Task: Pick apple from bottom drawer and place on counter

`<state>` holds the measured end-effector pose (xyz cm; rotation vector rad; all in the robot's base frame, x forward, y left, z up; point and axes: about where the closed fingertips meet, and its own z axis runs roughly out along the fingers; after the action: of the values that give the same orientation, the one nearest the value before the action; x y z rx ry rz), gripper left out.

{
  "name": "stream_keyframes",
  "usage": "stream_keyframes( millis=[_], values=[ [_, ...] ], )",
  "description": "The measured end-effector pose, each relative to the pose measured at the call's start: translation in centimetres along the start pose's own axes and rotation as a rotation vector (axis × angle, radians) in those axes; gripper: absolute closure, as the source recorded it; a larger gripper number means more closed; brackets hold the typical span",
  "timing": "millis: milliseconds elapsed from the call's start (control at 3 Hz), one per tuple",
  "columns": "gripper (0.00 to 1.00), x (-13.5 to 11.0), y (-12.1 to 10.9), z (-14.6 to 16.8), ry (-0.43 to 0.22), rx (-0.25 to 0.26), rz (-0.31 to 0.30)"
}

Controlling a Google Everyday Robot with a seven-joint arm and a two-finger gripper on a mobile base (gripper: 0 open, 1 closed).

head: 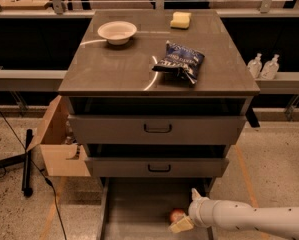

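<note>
Speckled pale flooring (271, 166) surrounds a grey cabinet, and nearest the camera the wide, shallow grey metal bottom drawer (134, 214) stands pulled out so that its flat floor lies open from above. A white tubular robot arm (249, 218) reaches in low from the right, which puts the pale-tipped gripper (181, 225) down at the drawer floor, right against the small round red-orange apple (176, 214). The apple rests on that floor near the drawer's right side, just in front of the cabinet face, and whether the gripper is spread or closed on it cannot be told from this angle. The low, sideways approach probably suits the shallow drawer and the overhanging drawers above. Behind it, the two upper grey drawers with black handles (158, 129) are pushed in, keeping them clear of the reach. A brown cardboard box (59, 149) sits beside the cabinet's left side. Farther back, the glossy grey-brown counter (114, 71) carries a crumpled dark blue snack bag (180, 61), a white bowl (117, 32) and a yellow sponge block (181, 20), with bare surface at its front left where the apple could be set.
</note>
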<state>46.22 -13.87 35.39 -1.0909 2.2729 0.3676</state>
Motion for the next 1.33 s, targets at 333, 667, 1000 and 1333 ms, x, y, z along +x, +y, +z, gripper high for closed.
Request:
stream_keyframes(
  millis=[333,667,1000,1333],
  values=[
    [0.0,1.8,0.0,1.4,0.011,-0.008,0.014],
    [0.0,4.0,-0.2,3.8,0.02,-0.03,0.026],
    [0.0,5.2,-0.6,6.2,0.001,-0.058,0.017],
    [0.0,5.6,-1.4,8.9,-0.045,-0.064,0.019]
  ],
)
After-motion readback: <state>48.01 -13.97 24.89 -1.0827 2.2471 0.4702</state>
